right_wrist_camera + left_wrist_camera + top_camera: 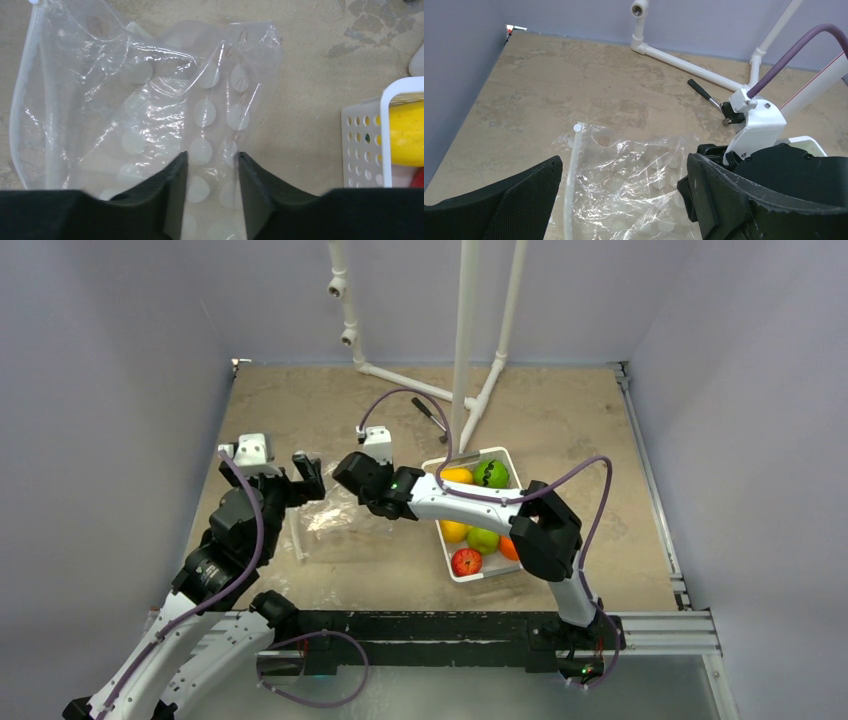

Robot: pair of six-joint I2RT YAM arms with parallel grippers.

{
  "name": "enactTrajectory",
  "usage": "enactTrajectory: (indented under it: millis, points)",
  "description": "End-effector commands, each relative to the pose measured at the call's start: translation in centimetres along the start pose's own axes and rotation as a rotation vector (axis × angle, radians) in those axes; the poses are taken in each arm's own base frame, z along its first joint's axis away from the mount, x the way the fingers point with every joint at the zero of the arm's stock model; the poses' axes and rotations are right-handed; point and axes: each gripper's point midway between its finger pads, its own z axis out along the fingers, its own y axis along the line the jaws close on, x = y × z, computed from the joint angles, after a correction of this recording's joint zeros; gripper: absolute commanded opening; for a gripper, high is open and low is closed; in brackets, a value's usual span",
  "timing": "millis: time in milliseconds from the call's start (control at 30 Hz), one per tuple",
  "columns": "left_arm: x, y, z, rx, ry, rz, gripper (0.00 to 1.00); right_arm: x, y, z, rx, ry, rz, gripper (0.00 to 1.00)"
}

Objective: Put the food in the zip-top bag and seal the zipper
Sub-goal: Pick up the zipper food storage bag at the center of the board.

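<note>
Clear zip-top bag (125,100) lies below the right fingers (172,197).

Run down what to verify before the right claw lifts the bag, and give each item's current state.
1. Right claw placed over the bag: ok, plastic lies below its jaws.
2. Firm pinch on the plastic: not yet; a gap shows between the jaws.
3. Left claw ready to help: ok, wide open and high above the table.
4. Zipper unsealed: cannot tell; the bag lies flat on the table.
5. Fruit out of the way: ok, the visible pieces sit in the tray beside the bag, none inside the bag.
</note>
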Motion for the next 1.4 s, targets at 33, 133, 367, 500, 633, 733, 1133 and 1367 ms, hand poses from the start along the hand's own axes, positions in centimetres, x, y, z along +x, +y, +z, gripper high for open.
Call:
enactTrajectory:
  millis: [33,133,367,500,633,733,1133,1367]
  points:
    - [-1.5,0.1,-0.3,-0.006,-0.040,-0.037,0.93,-1.8,0.3,-0.8,0.007,-0.044,0.035,0.21]
    - [-1.5,0.1,-0.3,-0.011,-0.039,-0.035,0.93,-1.6,0.2,-1.1,-0.001,-0.033,0.036,0.00]
    - [-1.3,0.5,-0.1,-0.034,-0.034,-0.026,0.93,-3.3,0.3,-3.0,-0.069,-0.075,0.076,0.00]
    - [-1.3,0.7,-0.1,-0.050,-0.034,-0.027,0.93,-5.6,0.3,-5.2,-0.125,-0.129,0.116,0.00]
    - [-1.2,0.8,0.0,-0.053,-0.035,-0.036,0.93,-7.7,-0.7,-7.4,-0.139,-0.178,0.149,0.00]
    - [-1.2,0.8,-0.1,-0.056,-0.036,-0.043,0.93,-9.0,-1.7,-9.2,-0.153,-0.211,0.172,0.00]
    - [-0.9,0.2,-0.1,-0.026,-0.025,-0.075,0.91,-12.5,-6.8,-14.2,-0.162,-0.315,0.282,0.00]
    - [1.2,-2.0,-0.3,0.086,0.048,-0.127,0.88,-14.5,-9.2,-17.0,-0.176,-0.371,0.341,0.00]
